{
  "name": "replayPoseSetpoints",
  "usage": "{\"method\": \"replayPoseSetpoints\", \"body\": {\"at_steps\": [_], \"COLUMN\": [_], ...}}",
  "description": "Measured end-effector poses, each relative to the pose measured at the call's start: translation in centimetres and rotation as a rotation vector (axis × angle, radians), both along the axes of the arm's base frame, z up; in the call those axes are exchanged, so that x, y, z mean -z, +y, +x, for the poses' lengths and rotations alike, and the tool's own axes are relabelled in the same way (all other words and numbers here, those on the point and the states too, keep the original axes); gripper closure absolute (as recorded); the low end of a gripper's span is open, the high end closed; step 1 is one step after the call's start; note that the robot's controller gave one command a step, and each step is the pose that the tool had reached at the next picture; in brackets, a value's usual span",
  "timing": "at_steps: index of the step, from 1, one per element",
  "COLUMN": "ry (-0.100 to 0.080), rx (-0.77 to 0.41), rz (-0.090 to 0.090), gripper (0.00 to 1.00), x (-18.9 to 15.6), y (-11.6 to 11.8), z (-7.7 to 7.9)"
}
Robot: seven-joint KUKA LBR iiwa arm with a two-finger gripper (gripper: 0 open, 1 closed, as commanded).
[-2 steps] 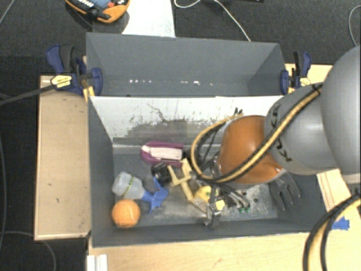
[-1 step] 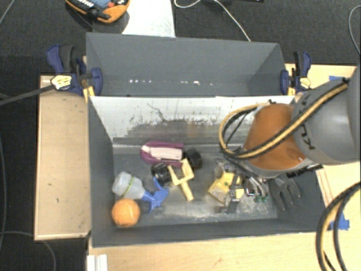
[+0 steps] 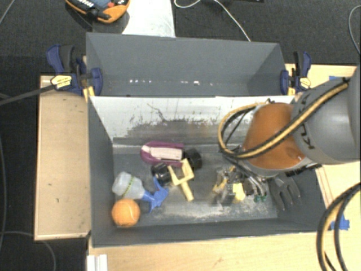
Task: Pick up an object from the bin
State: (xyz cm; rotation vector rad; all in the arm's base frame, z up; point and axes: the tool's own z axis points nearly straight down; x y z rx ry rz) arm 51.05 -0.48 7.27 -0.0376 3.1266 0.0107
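In the camera view the gripper [image 3: 228,189] is low over the floor of the bin [image 3: 180,78], right of the middle and near the front wall. Its tip is crowded with small yellowish and dark parts, and I cannot tell whether the claw is apart or together, or whether anything sits in it. Above it are the wrist's orange cover [image 3: 272,140] and loops of yellow and black cable, and the grey arm [image 3: 334,130] comes in from the right.

The nearest thing is a cream T-shaped piece [image 3: 184,180], just left of the gripper and apart from it. It lies flat. Its long axis runs diagonally, from upper left by the crossbar down to lower right, with the free end pointing toward the gripper's side of the front wall.

It sits at the right edge of a small heap:
- a purple and pink oblong thing [image 3: 162,152] lying left to right
- two black cylinders [image 3: 193,160] [image 3: 163,174]
- a blue piece [image 3: 156,197]
- a clear bottle [image 3: 125,183]
- an orange ball [image 3: 126,212] in the front left corner

A dark pronged thing [image 3: 285,194] lies right of the gripper.

The bin's floor is grey metal, scuffed with pale scratches and dusty marks, under a sloping back wall. Light wooden boards border the bin at the left, right and front, with dark flooring beyond, and an orange and black handheld controller [image 3: 98,1] and thin cables lie beyond the back wall.
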Motion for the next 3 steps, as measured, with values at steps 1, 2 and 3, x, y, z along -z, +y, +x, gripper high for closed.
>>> {"method": "replayPoseSetpoints", "body": {"at_steps": [1, 2, 3], "ry": [-0.011, -0.014, -0.013], "rx": [0.017, -0.055, -0.078], "rz": [0.002, 0.002, 0.004], "gripper": [1.00, 1.00, 1.00], "x": [-12.5, -0.5, -1.6], "y": [2.9, 1.2, 7.5], "z": [0.4, 1.8, 0.1]}}
